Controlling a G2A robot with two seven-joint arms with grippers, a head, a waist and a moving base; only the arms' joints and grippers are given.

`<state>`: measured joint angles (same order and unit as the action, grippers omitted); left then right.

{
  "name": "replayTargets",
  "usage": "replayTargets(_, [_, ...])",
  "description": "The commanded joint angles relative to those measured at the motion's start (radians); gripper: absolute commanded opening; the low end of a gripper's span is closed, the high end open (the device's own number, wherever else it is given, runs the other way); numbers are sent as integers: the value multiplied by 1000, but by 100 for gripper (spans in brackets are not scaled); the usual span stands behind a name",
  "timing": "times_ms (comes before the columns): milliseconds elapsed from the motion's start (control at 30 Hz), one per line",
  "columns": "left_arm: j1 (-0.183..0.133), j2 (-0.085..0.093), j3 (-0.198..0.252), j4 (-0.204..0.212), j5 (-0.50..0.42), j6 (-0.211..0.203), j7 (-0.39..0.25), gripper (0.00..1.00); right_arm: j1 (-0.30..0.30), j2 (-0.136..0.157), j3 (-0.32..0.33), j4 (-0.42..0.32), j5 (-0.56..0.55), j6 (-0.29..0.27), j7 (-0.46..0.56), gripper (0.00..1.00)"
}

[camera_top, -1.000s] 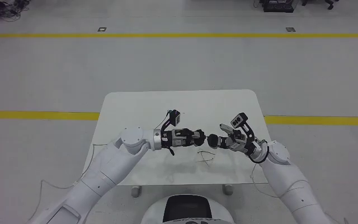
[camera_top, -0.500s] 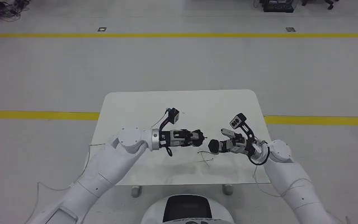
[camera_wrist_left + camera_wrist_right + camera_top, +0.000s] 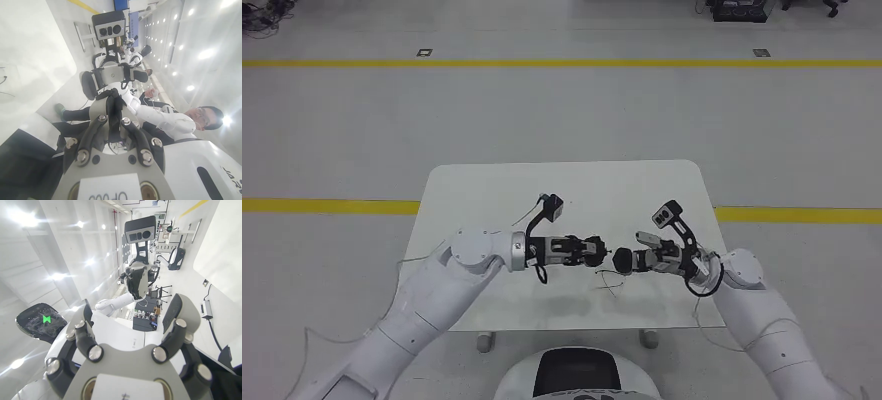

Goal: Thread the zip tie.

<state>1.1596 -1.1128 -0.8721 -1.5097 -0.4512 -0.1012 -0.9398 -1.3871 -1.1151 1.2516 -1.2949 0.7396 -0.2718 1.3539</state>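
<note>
White table [image 3: 472,200] under both arms. Left gripper [image 3: 599,250] closed tight, anything pinched too small to tell. Facing it, right gripper [image 3: 132,301] spread wide and holding nothing. Thin black zip tie [image 3: 610,282] lying on the table, just robot-side of both.

Zip tie [image 3: 610,281]: thin, black, bent, lying on table [image 3: 492,190].

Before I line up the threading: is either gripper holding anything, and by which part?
The right gripper is open and empty. The left gripper is shut; whether anything is pinched inside it, and where, cannot be told.
</note>
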Motion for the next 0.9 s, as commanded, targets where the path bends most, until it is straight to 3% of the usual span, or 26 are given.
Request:
replayTargets(0, [2, 2, -3, 0, -12, 7, -5, 0, 4, 1, 1, 3, -10, -11, 14, 45])
replayTargets(300, [6, 6, -4, 9, -49, 34, -26, 0, 13, 1, -21, 20, -25, -44, 36, 26])
replayTargets(633, [1, 9, 4, 11, -64, 49, -52, 0, 25, -1, -49, 33, -26, -61, 36, 27])
replayTargets(867, [-1, 12, 8, 16, -59, 57, -51, 0, 35, -4, -63, 41, -23, -68, 30, 17])
